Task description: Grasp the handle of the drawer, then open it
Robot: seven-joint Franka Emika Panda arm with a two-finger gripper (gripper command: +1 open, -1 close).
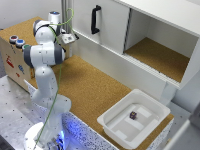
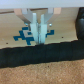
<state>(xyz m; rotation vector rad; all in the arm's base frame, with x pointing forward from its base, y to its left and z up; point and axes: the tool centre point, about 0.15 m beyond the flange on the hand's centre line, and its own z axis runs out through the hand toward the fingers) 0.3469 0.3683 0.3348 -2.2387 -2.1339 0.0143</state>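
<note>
In the exterior view the arm [image 1: 46,55] hides most of the drawer [image 1: 12,62], and the handle cannot be made out there. The gripper [image 1: 70,38] is too small and blurred to tell how its jaws stand. The wrist view is blurred; its edges crop the dark band [image 2: 30,54]

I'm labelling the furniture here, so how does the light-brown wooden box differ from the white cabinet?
The wooden box is light brown, while the cabinet is white. The box is much smaller than the cabinet. The box carries round red and blue buttons on top, while the cabinet has an upright black handle on its door and one open compartment. Both are boxy with flat fronts.
</note>
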